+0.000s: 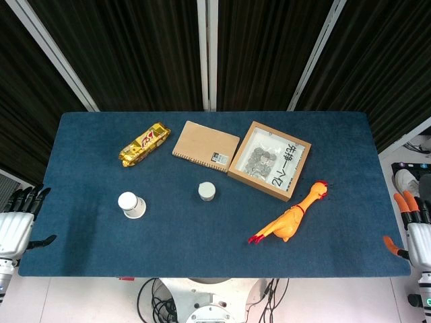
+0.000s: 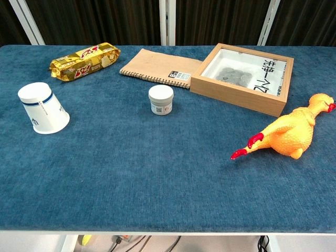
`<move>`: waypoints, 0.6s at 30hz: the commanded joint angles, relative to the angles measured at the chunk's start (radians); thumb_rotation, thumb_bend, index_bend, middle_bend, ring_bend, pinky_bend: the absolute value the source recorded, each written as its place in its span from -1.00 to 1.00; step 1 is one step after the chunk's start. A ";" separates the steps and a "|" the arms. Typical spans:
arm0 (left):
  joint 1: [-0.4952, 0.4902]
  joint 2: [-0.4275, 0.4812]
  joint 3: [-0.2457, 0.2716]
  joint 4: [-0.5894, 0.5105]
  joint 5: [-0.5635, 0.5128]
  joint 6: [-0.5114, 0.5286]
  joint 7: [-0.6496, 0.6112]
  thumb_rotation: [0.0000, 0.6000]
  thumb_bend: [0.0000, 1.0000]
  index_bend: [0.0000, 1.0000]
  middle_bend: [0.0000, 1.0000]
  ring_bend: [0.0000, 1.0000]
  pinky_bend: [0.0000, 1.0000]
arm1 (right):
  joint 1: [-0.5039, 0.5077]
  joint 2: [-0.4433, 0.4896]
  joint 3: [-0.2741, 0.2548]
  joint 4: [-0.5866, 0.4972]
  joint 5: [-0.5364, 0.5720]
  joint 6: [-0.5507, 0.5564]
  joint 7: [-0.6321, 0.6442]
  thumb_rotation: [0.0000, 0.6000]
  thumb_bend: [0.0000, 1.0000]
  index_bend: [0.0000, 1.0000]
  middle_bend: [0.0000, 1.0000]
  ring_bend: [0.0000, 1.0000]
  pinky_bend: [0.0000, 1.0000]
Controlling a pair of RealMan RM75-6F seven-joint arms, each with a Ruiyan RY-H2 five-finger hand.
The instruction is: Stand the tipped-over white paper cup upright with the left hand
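White paper cup (image 2: 43, 107) lies on table (image 1: 202, 229), untouched. Left hand (image 1: 17, 225) and right hand (image 1: 416, 232) empty, fingers spread, both cut off by frame edges; chest view shows neither.

Head view: high, looking down, whole table (image 1: 202, 249). Chest view: low, closer, forward; same tabletop shared.

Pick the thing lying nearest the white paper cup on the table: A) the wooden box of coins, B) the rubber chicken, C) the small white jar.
C: the small white jar sits just right of the white paper cup, while the other two lie farther toward the right side.
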 commanded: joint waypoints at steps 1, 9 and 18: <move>0.001 -0.002 -0.001 -0.001 0.008 0.003 -0.009 1.00 -0.81 -1.00 -1.00 -1.00 -1.00 | 0.003 0.000 -0.002 0.004 0.004 -0.012 -0.001 1.00 -0.66 -1.00 -1.00 -1.00 -1.00; -0.003 0.005 0.001 -0.017 0.036 0.004 -0.023 1.00 -0.81 -1.00 -1.00 -1.00 -1.00 | 0.002 0.007 0.003 -0.008 -0.006 0.005 -0.007 1.00 -0.66 -1.00 -1.00 -1.00 -1.00; -0.054 0.008 -0.015 -0.084 0.084 -0.029 0.000 1.00 -0.81 -1.00 -1.00 -1.00 -1.00 | -0.001 0.030 0.015 -0.037 -0.009 0.025 -0.006 1.00 -0.67 -1.00 -1.00 -1.00 -1.00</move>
